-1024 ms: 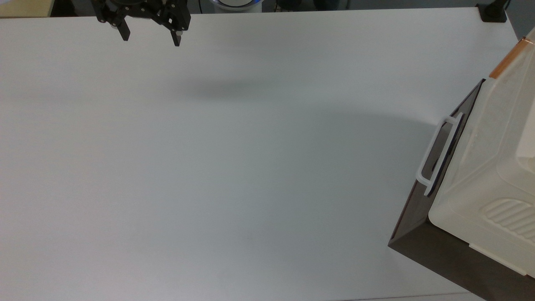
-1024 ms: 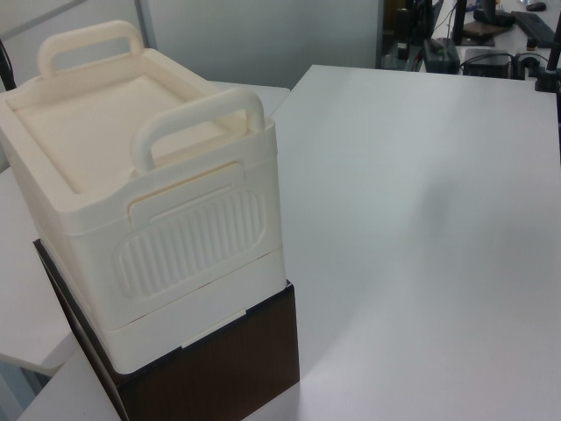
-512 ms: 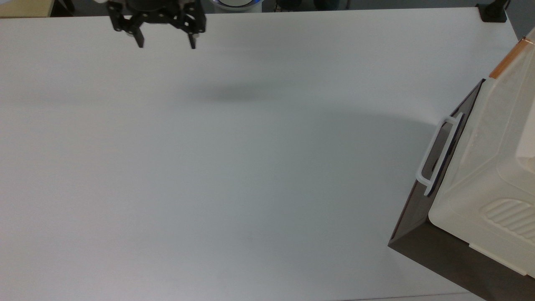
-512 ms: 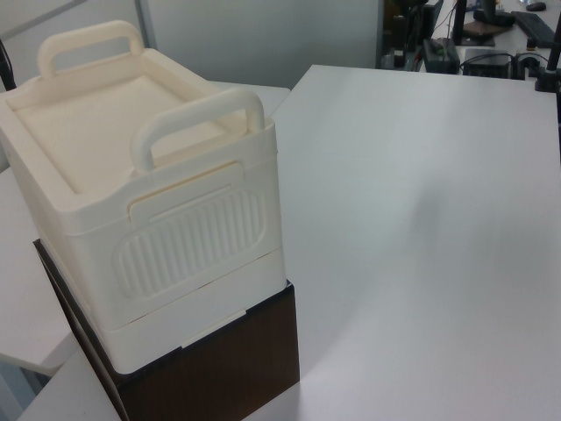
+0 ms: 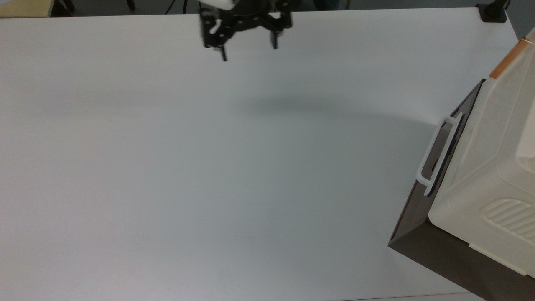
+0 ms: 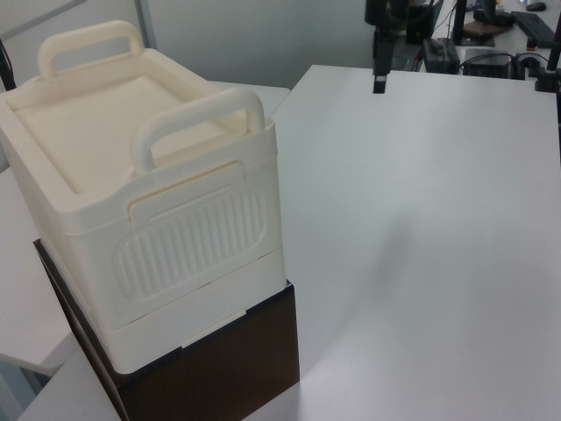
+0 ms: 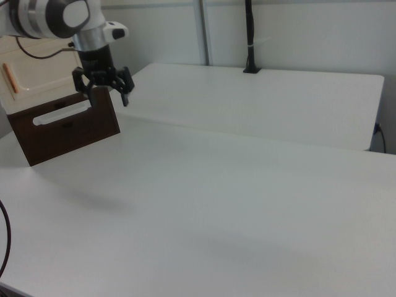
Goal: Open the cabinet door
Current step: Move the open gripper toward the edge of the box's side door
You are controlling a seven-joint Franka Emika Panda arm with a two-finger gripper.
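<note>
Dark brown cabinet door on a stacked unit, robot hand hovering far off.

We see the cabinet door, dark brown with a white loop handle, at the right view's far left, below a cream storage box. The unit sits at the top view's right edge of the white worktop. The hand hangs released, fingers spread, well apart from it.

Dark brown cabinet door, white handle, cream storage box on top.
</note>
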